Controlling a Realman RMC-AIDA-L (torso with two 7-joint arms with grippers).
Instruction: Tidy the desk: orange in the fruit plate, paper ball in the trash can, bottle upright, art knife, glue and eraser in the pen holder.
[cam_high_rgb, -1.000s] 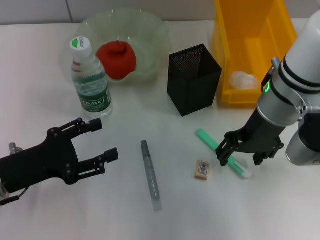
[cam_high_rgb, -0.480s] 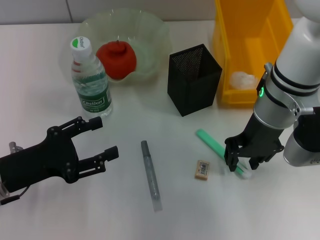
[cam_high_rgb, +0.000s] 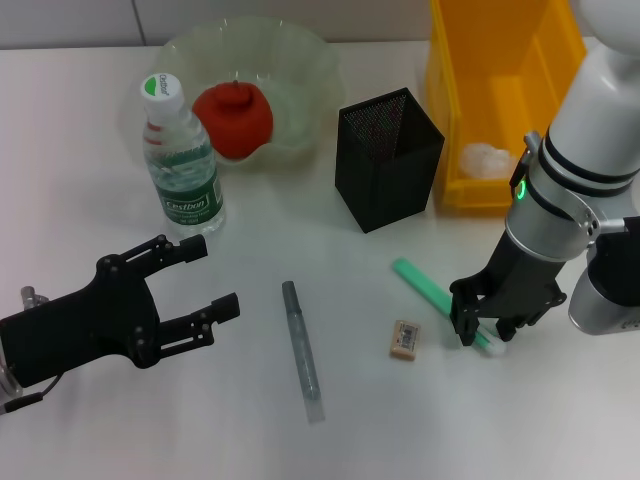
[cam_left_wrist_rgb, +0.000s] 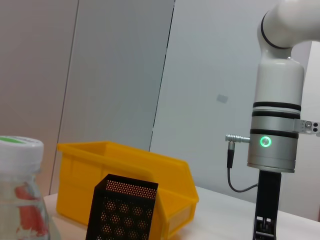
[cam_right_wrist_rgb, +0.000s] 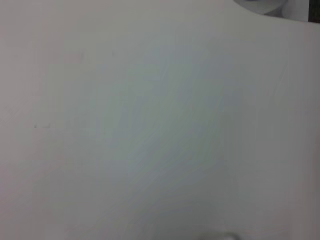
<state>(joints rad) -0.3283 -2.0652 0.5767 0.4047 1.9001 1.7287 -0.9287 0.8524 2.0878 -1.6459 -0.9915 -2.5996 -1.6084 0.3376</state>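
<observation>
- reaching down near the desk's front right, our right gripper (cam_high_rgb: 483, 328) points at the tabletop with its fingers set narrow around the near end of the green art knife (cam_high_rgb: 432, 291), which lies flat on the white desk (cam_high_rgb: 560, 430).
- our right forearm rises steeply from that gripper, a green ring lit on its wrist.
- our left gripper (cam_high_rgb: 205, 275) hovers low at the front left, fingers spread wide, holding nothing, aimed toward the middle.
- the eraser (cam_high_rgb: 404, 338) lies just beside the knife, and the grey glue (cam_high_rgb: 301, 349) lies nearer the middle.
- the bottle (cam_high_rgb: 180, 157) stands upright by the fruit plate (cam_high_rgb: 300, 60), which holds the orange (cam_high_rgb: 233, 120).
- the pen holder (cam_high_rgb: 387, 160) stands beside the trash can (cam_high_rgb: 500, 100), with the paper ball (cam_high_rgb: 485, 158) inside the can.
</observation>
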